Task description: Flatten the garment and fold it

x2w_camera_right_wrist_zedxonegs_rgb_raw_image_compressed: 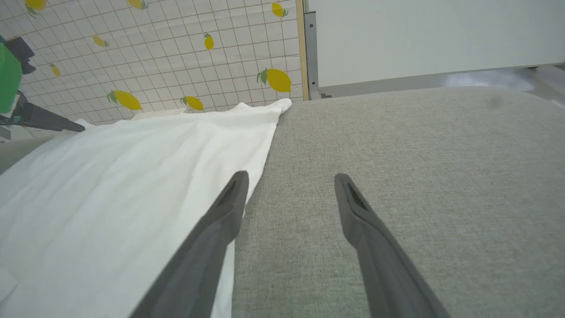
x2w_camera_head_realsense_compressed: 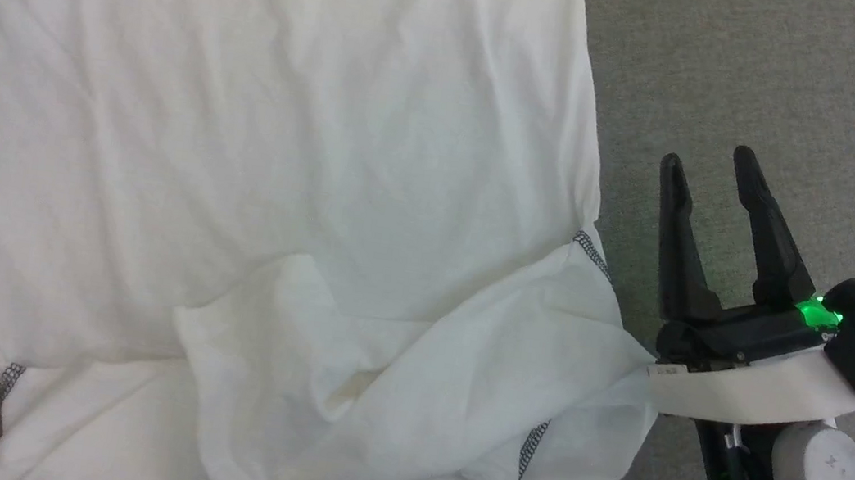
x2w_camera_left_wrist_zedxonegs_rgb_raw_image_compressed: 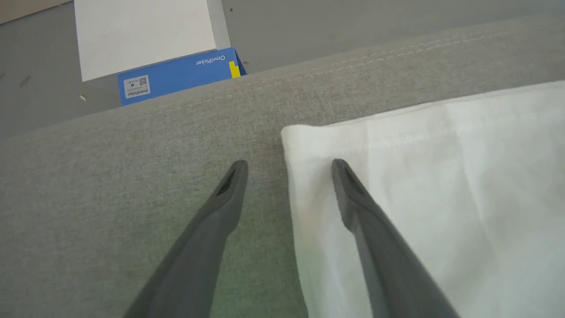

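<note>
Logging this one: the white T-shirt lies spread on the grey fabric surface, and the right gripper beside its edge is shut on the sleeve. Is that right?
Not quite: the right gripper is open and grips nothing. The head view shows its two fingers apart, beside the edge of the T-shirt, above the grey fabric surface. The rest holds.

Grey woven upholstery surface (x2w_camera_head_realsense_compressed: 786, 89) with stitched edge seam; beyond it, blue rectangular carton (x2w_camera_left_wrist_zedxonegs_rgb_raw_image_compressed: 176, 77) printed "OmniPicker", flat white panel (x2w_camera_left_wrist_zedxonegs_rgb_raw_image_compressed: 145, 35), possibly board, just beside it; lemon-printed white grid-pattern backdrop (x2w_camera_right_wrist_zedxonegs_rgb_raw_image_compressed: 176, 57).
</note>
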